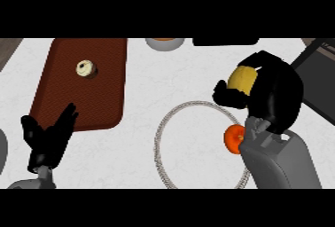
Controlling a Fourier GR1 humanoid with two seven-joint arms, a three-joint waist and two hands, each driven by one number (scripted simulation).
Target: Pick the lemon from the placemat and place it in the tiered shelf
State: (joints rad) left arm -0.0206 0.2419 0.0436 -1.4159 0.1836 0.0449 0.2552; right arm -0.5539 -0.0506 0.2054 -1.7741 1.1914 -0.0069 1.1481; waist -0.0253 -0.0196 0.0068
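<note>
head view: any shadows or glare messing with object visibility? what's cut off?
Head view: lighting flat, no glare on the white counter; a small dark shadow beside the cream object on the brown placemat. The right robot hand curls round the lemon, hiding part of it, and its forearm covers part of the orange object. The bowl at top is cropped. The left robot hand rests open at lower left.

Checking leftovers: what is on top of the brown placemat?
One small cream, round object sits on the placemat. The lemon is off it, in the right robot hand. The left robot hand hides a corner.
</note>
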